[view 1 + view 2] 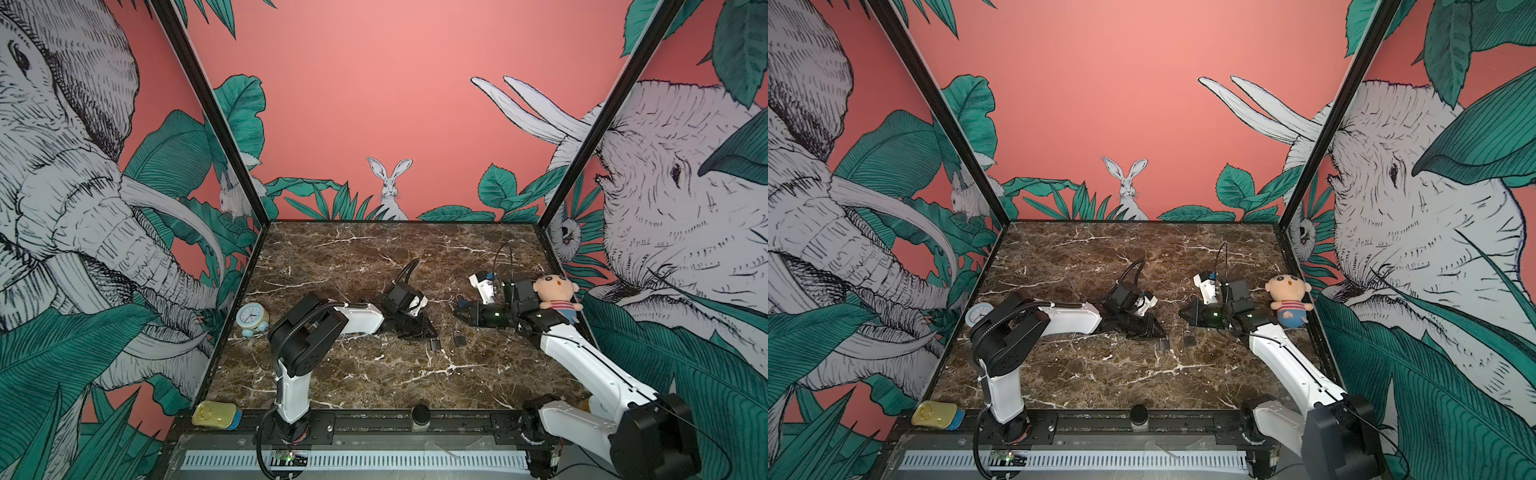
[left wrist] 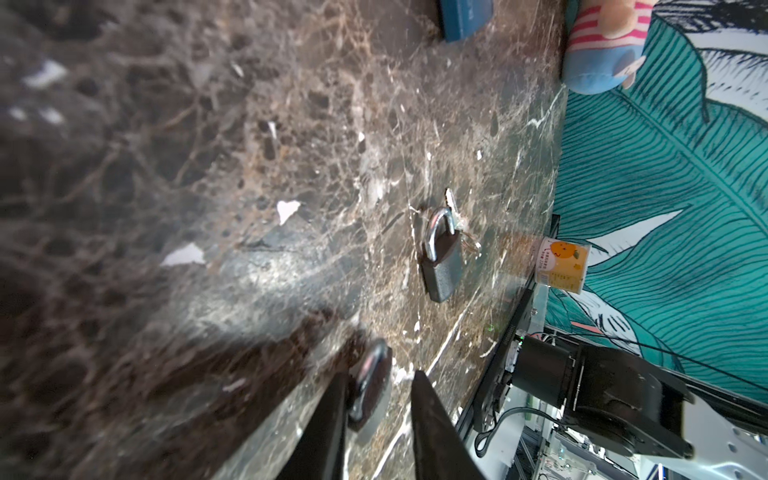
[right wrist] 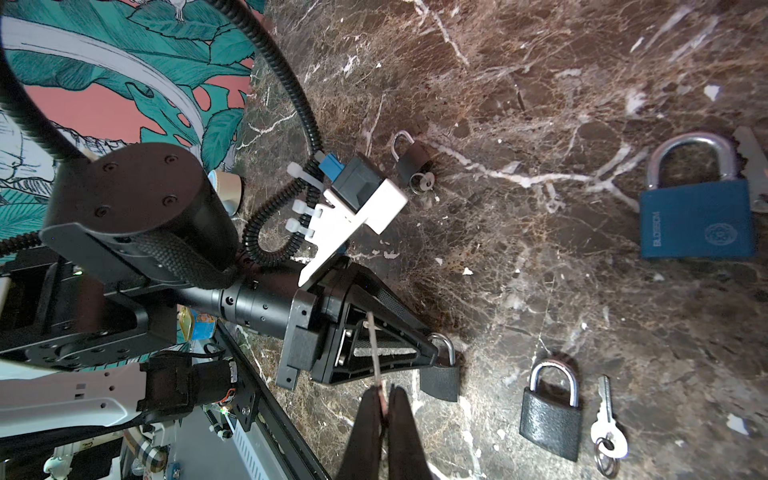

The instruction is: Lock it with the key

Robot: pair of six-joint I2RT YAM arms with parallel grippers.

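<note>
The left claw (image 2: pixel 379 376) sits low over the tabletop (image 1: pixel 374 257), just below the middle of both top views. Its two fingers are parted. The black padlock (image 3: pixel 440 380) lies flat on the stone at their tips. In the left wrist view it is blurred, close against one finger with a gap to the other, so the claw grips nothing. The right claw (image 3: pixel 386 390) reaches in from the right of the top views toward the centre and is closed. Pinched between its fingertips is a thin pale strip that looks like the key (image 3: pixel 373 353) seen edge-on, pointing toward the left claw's frame. To the right of the black padlock in a top view, close to it, a second black padlock (image 1: pixel 459 338) lies flat. A loose key (image 3: pixel 606 415) on a ring lies just beside it. A blue padlock (image 3: pixel 696 224) lies farther up the tabletop, just above the right claw's tip in the top views, with another key blade showing at its shackle. A small padlock (image 3: pixel 409 160) with a ring at its base lies beyond the left arm's wrist camera. A plush doll (image 1: pixel 557 293) lies at the right edge of the tabletop, an alarm clock (image 1: pixel 252 318) stands at the left edge, and a yellow tin (image 1: pixel 216 414) sits at the lower left corner.
</note>
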